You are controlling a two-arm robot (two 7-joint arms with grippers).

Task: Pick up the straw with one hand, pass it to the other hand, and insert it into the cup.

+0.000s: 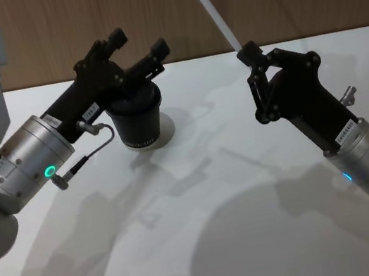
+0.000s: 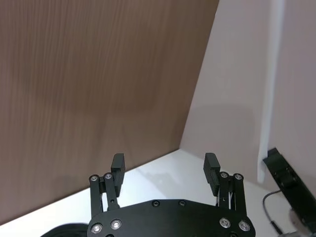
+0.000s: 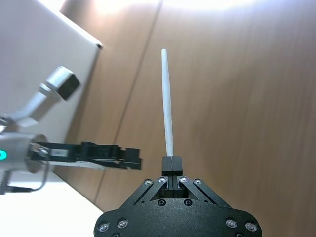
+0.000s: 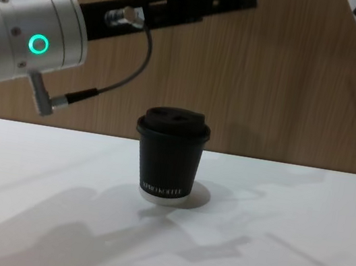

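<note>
Over the white table [image 1: 237, 193], toward 2 o'clock in the head view, the straw [image 1: 214, 12] is gripped by its lower end between the clenched fingers of the right gripper [image 1: 249, 51]. It slants up toward 11 o'clock, and its tip is cut off by the frame edge. Toward 10 o'clock, the cup [image 1: 138, 125] is seen upright on the table, its lid partly hidden by the left gripper [image 1: 137, 40]. That gripper is held above the cup, released, its fingers spread apart.
</note>
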